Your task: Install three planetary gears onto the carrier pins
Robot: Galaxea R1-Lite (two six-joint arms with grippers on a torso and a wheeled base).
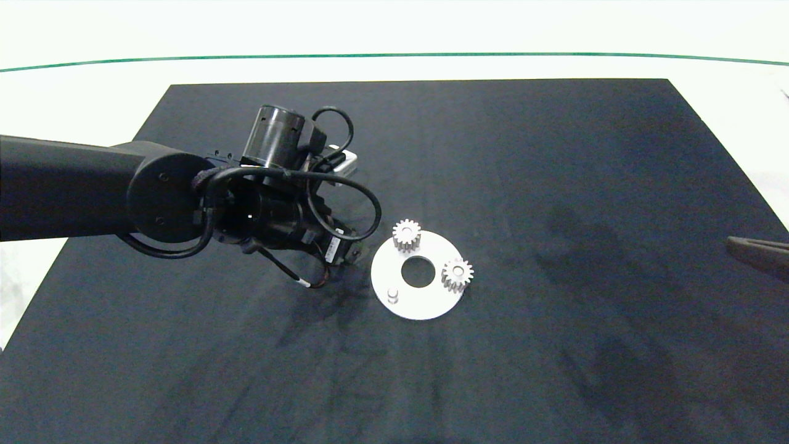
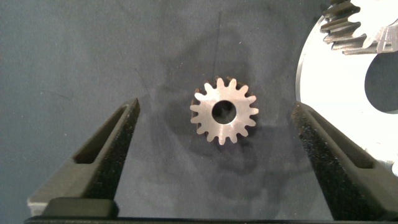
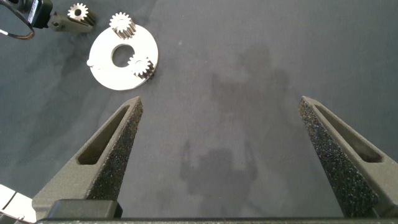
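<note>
Okay, left end effector [image 2: 214,155] wide open, empty, straddling the last loose gear [image 2: 223,112] flat on the tabletop [image 1: 555,185]: small, rigid, slick steel, so pinch across opposite teeth.

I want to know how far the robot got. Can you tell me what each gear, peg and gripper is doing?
Far gear: seated on the white disc.
Right-side gear: seated on the disc.
Third gear: flat on the black mat, beside the disc, not gripped.
Bare pin: upright, no gear.
Left gripper: open, fingers either side of the third gear.
Right gripper: open, holding nothing, away from the disc.
</note>
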